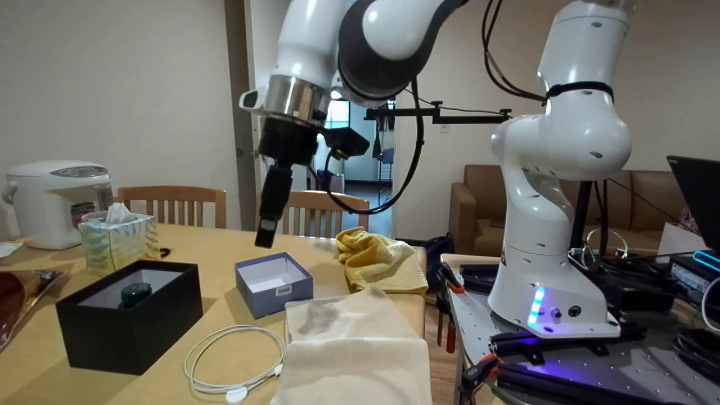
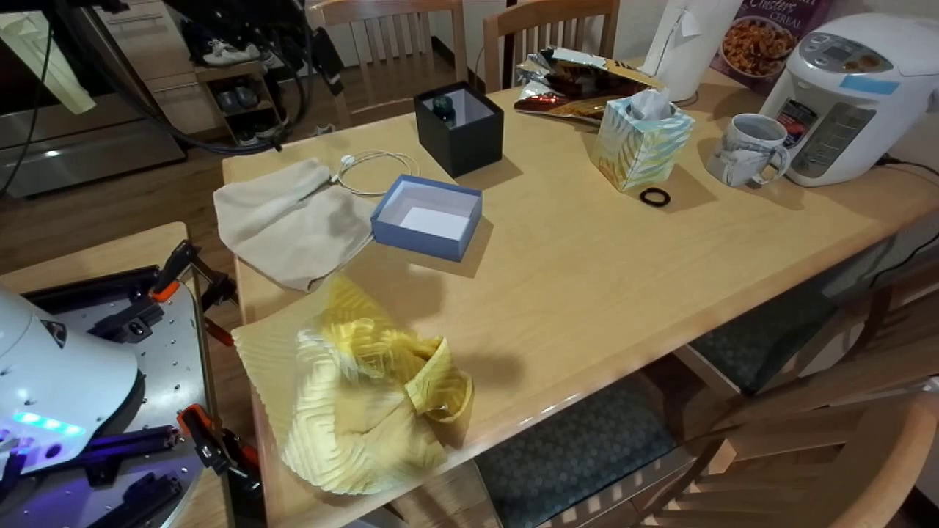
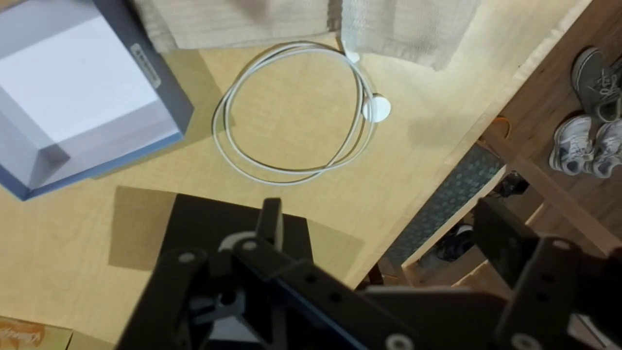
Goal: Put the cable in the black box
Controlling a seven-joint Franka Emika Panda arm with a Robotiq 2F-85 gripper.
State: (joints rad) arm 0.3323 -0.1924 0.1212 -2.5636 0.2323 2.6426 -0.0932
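Clearly, the hand (image 1: 266, 232) hangs with its jaws spread wide; lower than it and well apart, the cable (image 3: 377, 108) lies loosely coiled on the bench (image 2: 601, 271) (near the black box (image 1: 107, 332), also lower than the hand).

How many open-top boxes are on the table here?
2: the black box, with a dark green object inside, and the shallower blue box, beside the beige cloth. Both show in both exterior views; no others show.
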